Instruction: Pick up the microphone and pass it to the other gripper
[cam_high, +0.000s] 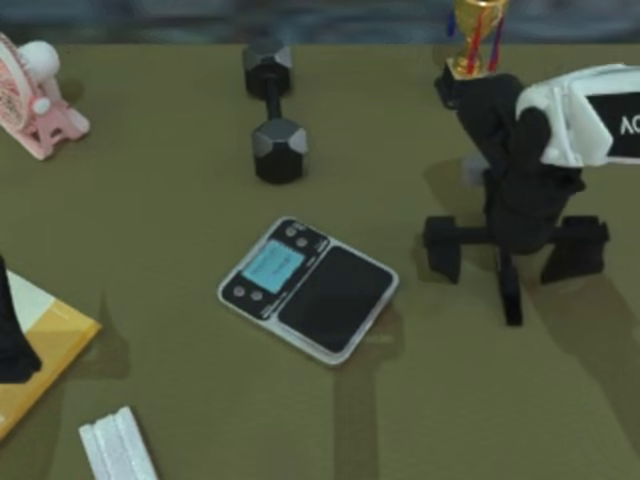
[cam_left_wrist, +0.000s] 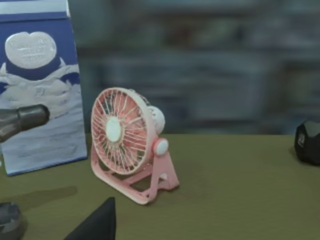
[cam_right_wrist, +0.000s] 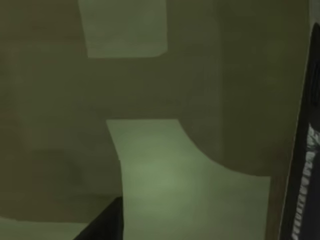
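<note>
Already my right gripper (cam_high: 514, 250) hangs at the table's right with jaws spread wide, the microphone (cam_high: 509, 285) between them pointing nearward. Whether they grip is unclear; a loose pinch could drop it.

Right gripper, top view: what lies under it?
The microphone: its black handle end shows past the right gripper's open fingers, its grey head hardly; its middle is covered. Meanwhile the left gripper sits far left.
</note>
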